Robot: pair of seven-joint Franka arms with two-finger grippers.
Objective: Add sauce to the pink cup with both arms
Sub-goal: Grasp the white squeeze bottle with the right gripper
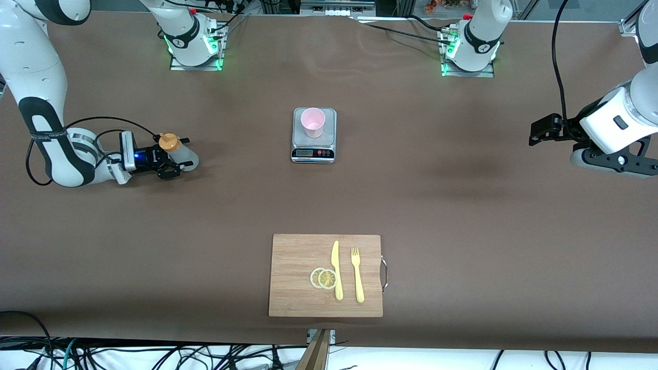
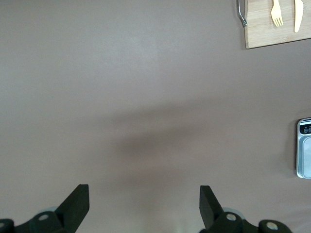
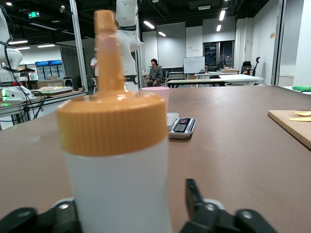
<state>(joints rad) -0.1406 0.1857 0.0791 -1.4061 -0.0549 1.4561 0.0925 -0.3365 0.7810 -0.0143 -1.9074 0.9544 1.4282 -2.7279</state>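
Two arms work over a brown worktop (image 1: 462, 205). From the front, the right gripper (image 1: 175, 154) sits low at the right arm's end of the worktop, its jaws on either side of the sauce (image 1: 177, 150), which stands upright on the surface; whether they already pinch it I cannot tell. The cup (image 1: 312, 122) stands upright on a scale (image 1: 314, 151) at mid-worktop, well apart from the sauce. Nearer the camera lies a board (image 1: 293, 288) carrying a knife (image 1: 336, 270), a fork (image 1: 357, 275) and two lemon slices (image 1: 324, 278). The left gripper (image 1: 540, 132) hangs over bare worktop at the left arm's end, waiting. In the left wrist view, the left gripper (image 2: 144, 204) has its jaws spread wide with nothing between them, over bare worktop, with the scale (image 2: 304, 148) and board (image 2: 262, 29) at the picture's edges. In the right wrist view, the sauce (image 3: 114, 145) fills the foreground between the jaws of the right gripper (image 3: 121, 213), and the cup (image 3: 156, 97) on the scale (image 3: 183, 127) shows past it.
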